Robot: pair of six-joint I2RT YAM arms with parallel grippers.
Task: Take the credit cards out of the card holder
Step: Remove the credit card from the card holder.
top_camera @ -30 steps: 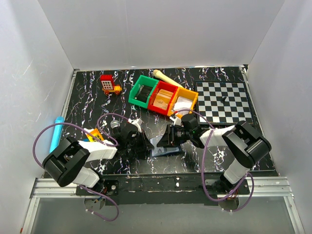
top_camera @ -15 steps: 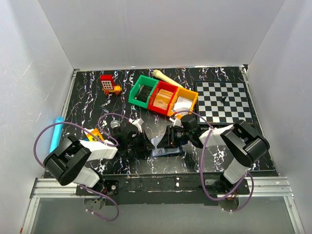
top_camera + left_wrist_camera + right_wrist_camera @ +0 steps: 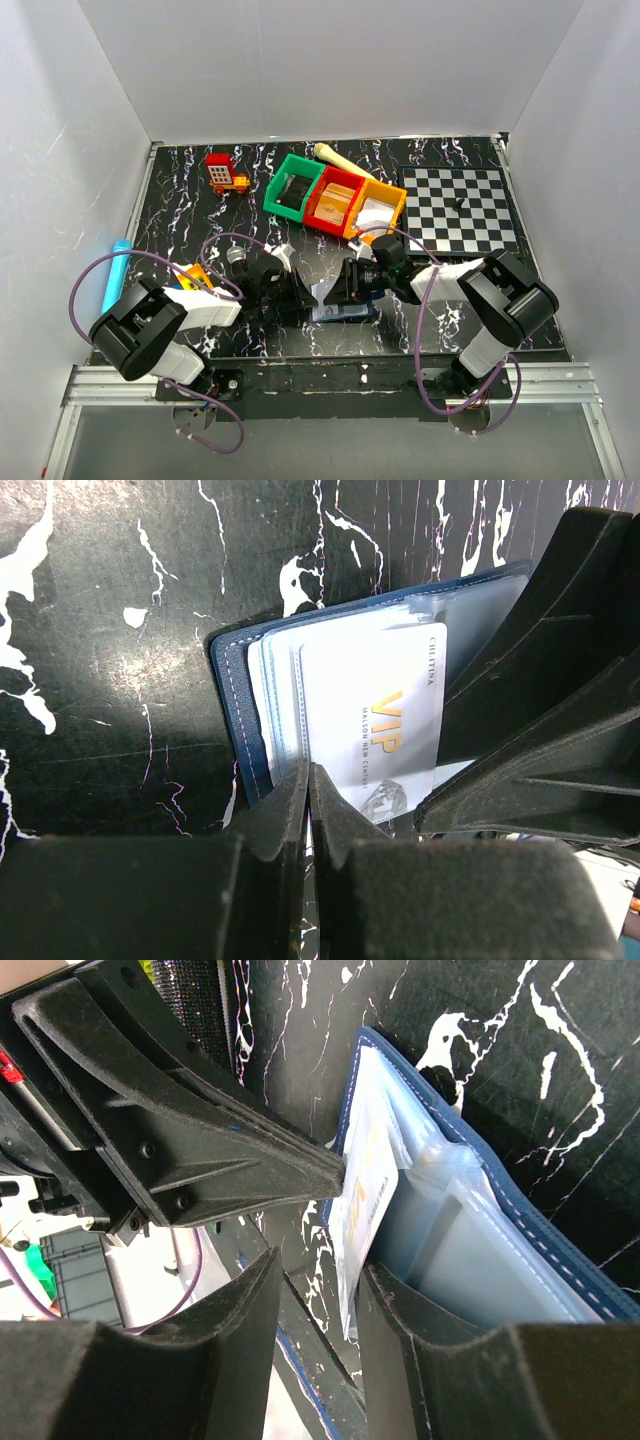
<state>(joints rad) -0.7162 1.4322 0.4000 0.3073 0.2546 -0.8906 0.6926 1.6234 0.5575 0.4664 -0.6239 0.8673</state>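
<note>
The card holder [image 3: 341, 311] lies open on the desk [image 3: 180, 205] near its front edge, between my two arms. Its navy cover is down and its clear sleeves face up. A white card [image 3: 375, 715] with gold VIP lettering sits in the sleeves, and in my right wrist view one edge of it pokes out past the holder's rim. I can't tell how many more cards lie under it. Farther back, three bins stand touching in a row. The green bin [image 3: 274, 192] holds something dark, the red bin [image 3: 320, 218] something orange-tan, and the yellow bin [image 3: 392, 193] something white.

My left tool [image 3: 308, 785] is pressed together, its tips meeting at the edge of the sleeves just beside the card. I can't tell whether a sleeve is nipped between them. My right tool [image 3: 320, 1272] stands apart with the card's free edge in the gap. One of its fingers [image 3: 400, 1330] is against the sleeve, with space showing on the other side. Both arms are folded low over the desk and reach inward, so the tools sit nearly tip to tip over the card holder.
</note>
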